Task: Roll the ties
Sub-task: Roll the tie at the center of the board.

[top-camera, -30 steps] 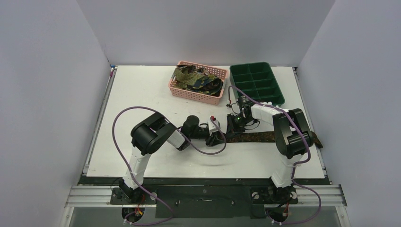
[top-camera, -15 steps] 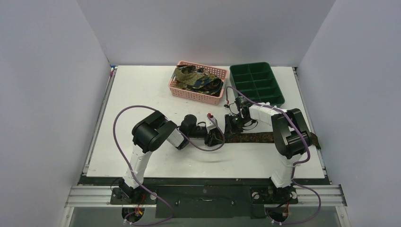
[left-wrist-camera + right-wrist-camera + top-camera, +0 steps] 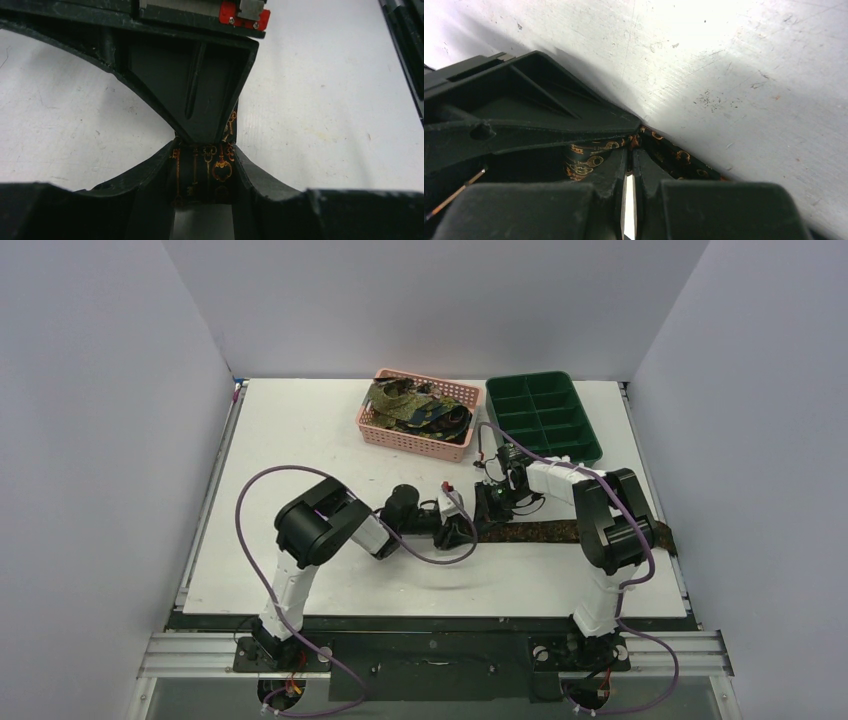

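One dark tie with a gold key pattern [image 3: 560,530] lies flat across the table's right half, with its left end wound into a small roll [image 3: 220,167]. My left gripper [image 3: 460,532] [image 3: 202,175] is shut on that roll, one finger pressing each side. My right gripper [image 3: 492,510] [image 3: 630,150] comes in from the opposite side, shut, its tips pinching the tie's fabric [image 3: 674,157] at the roll. One right finger [image 3: 200,90] fills the upper left wrist view. More ties [image 3: 415,408] are heaped in the pink basket.
The pink mesh basket [image 3: 410,441] stands at the back centre. Right of it is the dark green compartment tray [image 3: 529,377]. The tie's wide end reaches the table's right edge beside my right arm's elbow [image 3: 615,530]. Purple cables loop over both arms.
Both grippers have shifted slightly left at the roll, and the right wrist has turned a little. The tie's far right end has slid a little to the left.
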Motion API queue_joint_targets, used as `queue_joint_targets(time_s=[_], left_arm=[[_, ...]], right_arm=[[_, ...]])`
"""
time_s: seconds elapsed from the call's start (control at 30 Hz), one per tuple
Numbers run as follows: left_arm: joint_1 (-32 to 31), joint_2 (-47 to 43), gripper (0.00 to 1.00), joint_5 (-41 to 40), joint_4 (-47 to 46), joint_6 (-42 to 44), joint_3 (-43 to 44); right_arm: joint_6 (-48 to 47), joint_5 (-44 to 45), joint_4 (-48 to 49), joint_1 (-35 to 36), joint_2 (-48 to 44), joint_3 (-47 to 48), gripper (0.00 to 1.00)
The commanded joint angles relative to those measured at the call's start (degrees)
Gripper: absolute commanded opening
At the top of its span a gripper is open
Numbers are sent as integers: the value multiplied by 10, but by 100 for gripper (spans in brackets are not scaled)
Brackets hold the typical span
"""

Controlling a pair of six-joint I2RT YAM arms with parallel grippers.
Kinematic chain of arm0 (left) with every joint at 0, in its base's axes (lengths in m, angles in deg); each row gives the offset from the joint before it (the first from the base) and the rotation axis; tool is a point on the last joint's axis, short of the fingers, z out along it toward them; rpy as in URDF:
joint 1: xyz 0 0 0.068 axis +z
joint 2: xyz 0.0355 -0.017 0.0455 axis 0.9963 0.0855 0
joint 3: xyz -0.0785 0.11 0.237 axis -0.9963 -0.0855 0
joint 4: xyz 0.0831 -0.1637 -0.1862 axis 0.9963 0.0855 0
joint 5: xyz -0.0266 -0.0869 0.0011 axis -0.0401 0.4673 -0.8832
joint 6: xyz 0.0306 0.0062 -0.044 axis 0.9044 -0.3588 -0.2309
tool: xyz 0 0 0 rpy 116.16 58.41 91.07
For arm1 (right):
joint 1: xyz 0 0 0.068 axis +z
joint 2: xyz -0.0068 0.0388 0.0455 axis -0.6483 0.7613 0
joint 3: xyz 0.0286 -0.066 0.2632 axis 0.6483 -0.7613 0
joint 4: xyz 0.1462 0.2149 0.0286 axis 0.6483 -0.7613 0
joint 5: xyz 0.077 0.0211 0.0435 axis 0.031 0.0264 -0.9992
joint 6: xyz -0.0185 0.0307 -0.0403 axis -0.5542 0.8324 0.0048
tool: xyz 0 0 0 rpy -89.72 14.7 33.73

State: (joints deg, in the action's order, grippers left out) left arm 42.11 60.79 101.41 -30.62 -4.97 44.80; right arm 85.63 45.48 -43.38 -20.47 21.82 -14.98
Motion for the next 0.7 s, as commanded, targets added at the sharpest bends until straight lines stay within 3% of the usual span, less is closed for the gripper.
queue_joint_targets(time_s=[0.0, 0.1, 0.27, 0.5, 0.67], left_arm=[[-18, -22, 16, -115, 358, 123, 47], [-18, -22, 13, -140, 535, 177, 95], [-13, -6, 10, -149, 699, 245, 152], [-13, 4, 10, -138, 767, 251, 186], [-17, 1, 10, -140, 785, 258, 183]], right_arm=[[-21, 58, 20, 12, 16, -22, 0], [-28, 25, 6, -2, -5, -11, 10], [-43, -37, -35, -40, -32, 5, 25], [-31, -69, -42, -63, -100, -19, 32], [34, -92, 22, -59, -109, -35, 34]])
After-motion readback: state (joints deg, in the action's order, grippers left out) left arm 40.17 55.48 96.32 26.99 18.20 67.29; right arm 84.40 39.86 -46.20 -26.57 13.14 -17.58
